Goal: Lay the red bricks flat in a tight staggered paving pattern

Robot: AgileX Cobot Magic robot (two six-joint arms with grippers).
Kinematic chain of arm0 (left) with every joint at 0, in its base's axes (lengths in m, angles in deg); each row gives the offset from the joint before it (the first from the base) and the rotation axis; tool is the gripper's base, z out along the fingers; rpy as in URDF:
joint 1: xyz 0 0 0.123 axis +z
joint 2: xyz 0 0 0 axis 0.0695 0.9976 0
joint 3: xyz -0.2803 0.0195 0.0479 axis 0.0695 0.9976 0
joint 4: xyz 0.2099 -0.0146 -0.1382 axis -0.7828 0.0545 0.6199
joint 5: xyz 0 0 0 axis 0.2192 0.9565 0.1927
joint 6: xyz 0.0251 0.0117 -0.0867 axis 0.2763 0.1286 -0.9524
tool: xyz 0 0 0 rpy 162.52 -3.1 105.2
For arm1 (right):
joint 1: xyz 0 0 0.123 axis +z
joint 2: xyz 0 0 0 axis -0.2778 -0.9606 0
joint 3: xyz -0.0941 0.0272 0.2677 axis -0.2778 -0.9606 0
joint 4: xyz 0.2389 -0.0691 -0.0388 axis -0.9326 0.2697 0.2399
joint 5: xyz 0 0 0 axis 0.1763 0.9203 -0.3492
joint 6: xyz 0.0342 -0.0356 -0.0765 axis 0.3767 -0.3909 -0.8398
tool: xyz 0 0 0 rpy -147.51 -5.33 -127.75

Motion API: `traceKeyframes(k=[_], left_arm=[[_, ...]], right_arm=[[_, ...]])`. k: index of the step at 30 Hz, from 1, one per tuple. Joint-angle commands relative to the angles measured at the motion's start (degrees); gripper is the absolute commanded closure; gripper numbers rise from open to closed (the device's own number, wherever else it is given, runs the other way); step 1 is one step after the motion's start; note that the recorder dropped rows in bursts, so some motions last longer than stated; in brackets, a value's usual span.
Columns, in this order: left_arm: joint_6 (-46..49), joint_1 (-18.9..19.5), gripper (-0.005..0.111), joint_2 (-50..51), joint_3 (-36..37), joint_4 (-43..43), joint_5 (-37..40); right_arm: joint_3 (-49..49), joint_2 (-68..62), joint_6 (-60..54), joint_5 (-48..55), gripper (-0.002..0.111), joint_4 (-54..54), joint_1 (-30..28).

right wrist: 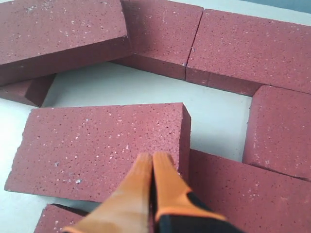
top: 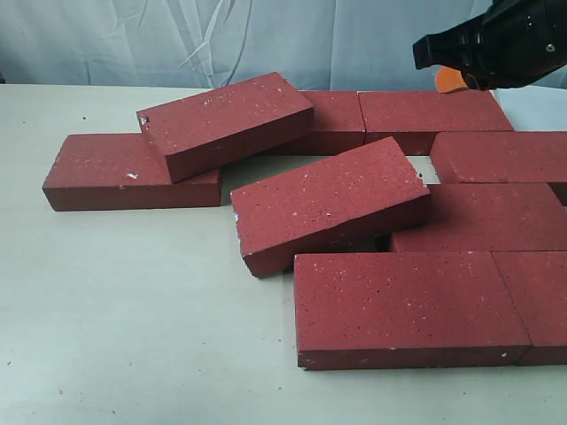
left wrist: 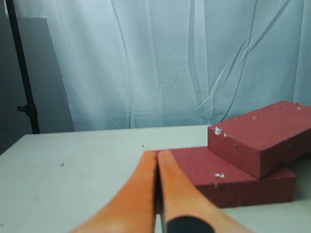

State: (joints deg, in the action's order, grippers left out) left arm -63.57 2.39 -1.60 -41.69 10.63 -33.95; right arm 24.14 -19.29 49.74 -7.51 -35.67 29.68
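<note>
Several red bricks lie on the pale table [top: 133,301]. Most lie flat at the right and back, such as the front one [top: 407,301]. One brick [top: 226,124] leans tilted on a flat brick [top: 106,168] at the left. Another tilted brick [top: 328,204] rests in the middle, propped on a neighbour [top: 483,217]. My right gripper [top: 448,80] hovers at the back right, shut and empty. In the right wrist view its tips [right wrist: 153,158] hang above the middle tilted brick [right wrist: 97,145]. My left gripper [left wrist: 156,154] is shut and empty, held well above the table, away from the left flat brick [left wrist: 233,177] and the leaning brick [left wrist: 267,136].
A pale curtain [top: 221,40] closes off the back of the table. A dark stand pole [left wrist: 22,73] rises beyond the table's far left. A bare gap of table [right wrist: 218,114] shows between the back-row bricks and the middle ones.
</note>
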Motion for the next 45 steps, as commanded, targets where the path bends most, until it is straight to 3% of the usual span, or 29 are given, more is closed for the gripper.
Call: traceKeyframes(k=[1,12,16,29,39,45], left_arm=[[0.0,-0.3,0.107,-0.3,0.3,0.5,-8.1],[0.0,-0.3,0.107,-0.3,0.3,0.5,-20.9],[0.0,-0.3,0.107,-0.3,0.0,0.5,-21.2],[0.0,-0.3,0.107,4.7,-17.8,0.5,10.7],[0.0,-0.3,0.107,22.5,-30.4,-0.5,30.8],[0.1,-0.3,0.107,35.9,-37.3,-0.8,37.8]], right_arm=[[0.3,-0.1,-0.5,-0.7,0.109,-1.1,0.2],[0.3,-0.1,-0.5,-0.3,0.109,-1.1,0.2],[0.3,-0.1,-0.5,0.1,0.109,-1.0,0.2],[0.3,-0.1,-0.5,0.0,0.109,-1.0,0.2],[0.3,-0.1,-0.5,-0.1,0.109,-1.0,0.2],[0.3,-0.1,-0.5,-0.1,0.109,-1.0,0.2]])
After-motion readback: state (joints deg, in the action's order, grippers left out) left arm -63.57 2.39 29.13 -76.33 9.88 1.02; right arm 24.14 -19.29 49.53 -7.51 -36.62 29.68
